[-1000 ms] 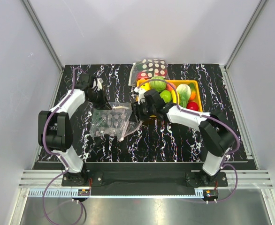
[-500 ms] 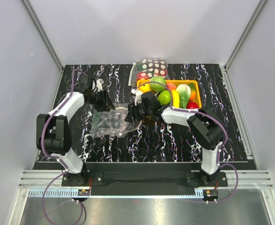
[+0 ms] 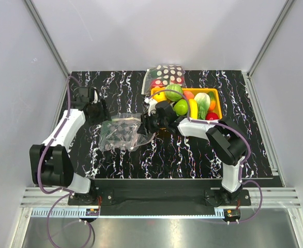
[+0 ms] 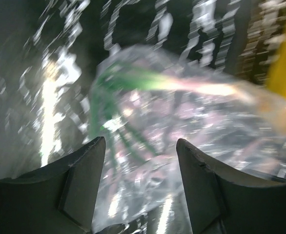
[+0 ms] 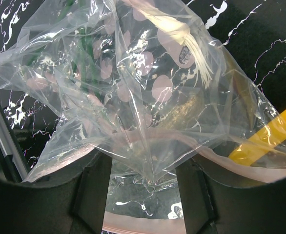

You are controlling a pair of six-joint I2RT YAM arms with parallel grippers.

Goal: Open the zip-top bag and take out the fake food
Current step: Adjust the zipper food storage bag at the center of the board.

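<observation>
The zip-top bag (image 3: 121,132) lies crumpled on the black marbled table, see-through with faint reddish dots (image 5: 133,83). My left gripper (image 3: 101,111) is open just left of the bag and apart from it; the blurred film (image 4: 172,112) fills the view beyond its spread jaws (image 4: 140,141). My right gripper (image 3: 145,124) is at the bag's right edge, open, with loose film beyond and between its bare fingers (image 5: 144,161) and the pink zip strip (image 5: 141,223) crossing below them. Fake food (image 3: 181,106) in green, yellow, orange and red is piled in the yellow tray (image 3: 218,106).
A bag with large polka dots (image 3: 167,75) lies behind the tray at the table's far edge. The tray's yellow rim (image 5: 275,131) is close to the right of the right gripper. White walls enclose the table on three sides.
The left gripper opened, let go of the bag and drew back to the left. The bag sank flatter. The right gripper pushed a little left and stays at the bag's right edge.
</observation>
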